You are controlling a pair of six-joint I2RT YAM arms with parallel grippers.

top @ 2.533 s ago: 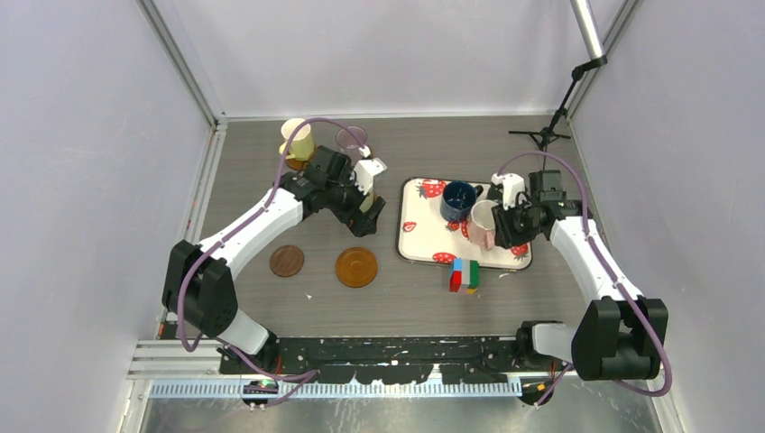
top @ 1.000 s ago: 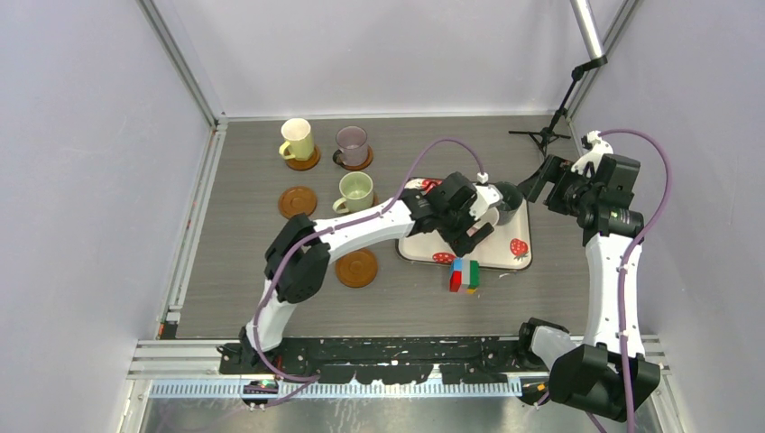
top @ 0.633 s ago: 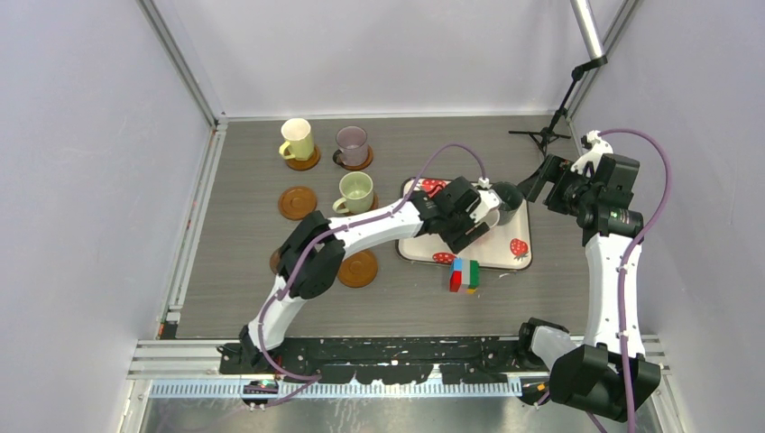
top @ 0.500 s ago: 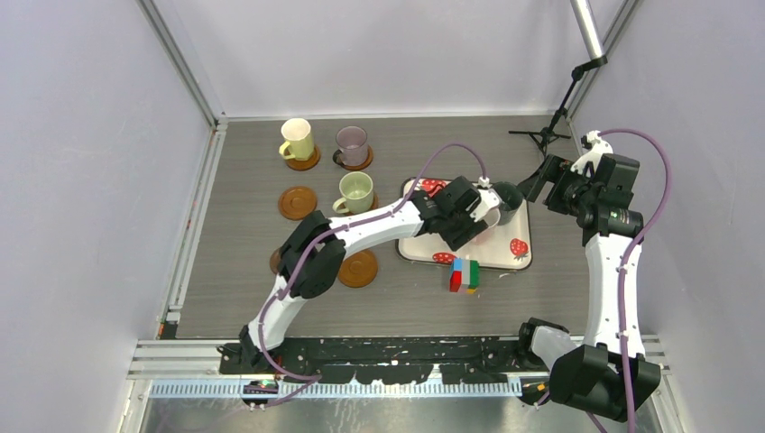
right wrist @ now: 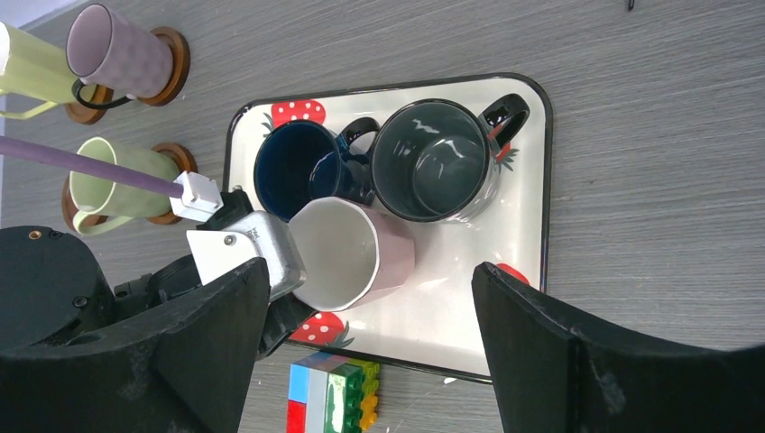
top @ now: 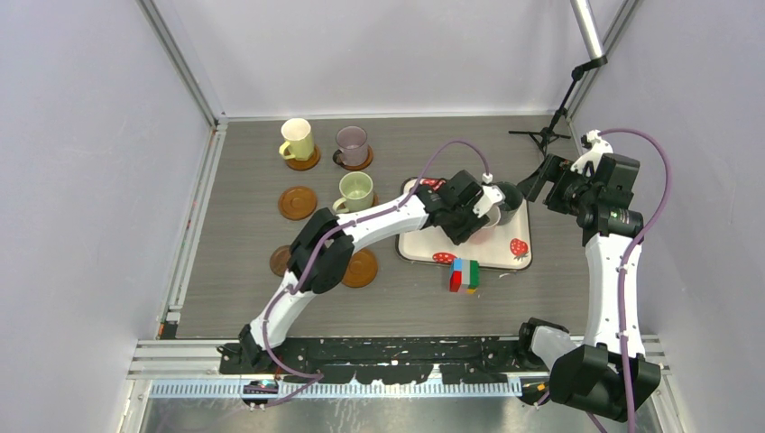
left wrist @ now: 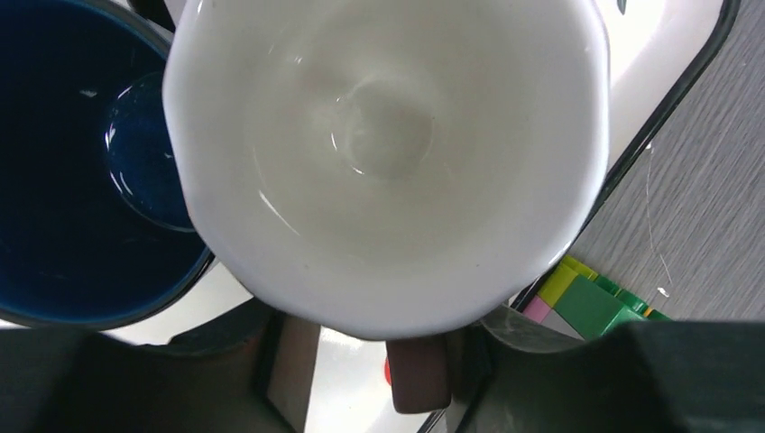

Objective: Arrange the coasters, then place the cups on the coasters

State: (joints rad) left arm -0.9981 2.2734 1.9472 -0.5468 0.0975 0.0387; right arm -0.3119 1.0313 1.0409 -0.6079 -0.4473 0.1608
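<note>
Although the left gripper sits at the pink cup on the strawberry-print tray, a firm clamp cannot be confirmed; lifting may slip or knock the adjoining dark blue cup. Meanwhile the right gripper stands wide, empty.

Left tool stretched rightward; right tool raised, jaws wide.

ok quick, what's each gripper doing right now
left gripper: at the pink cup, cannot tell if it's gripped
right gripper: open, holding nothing
</note>
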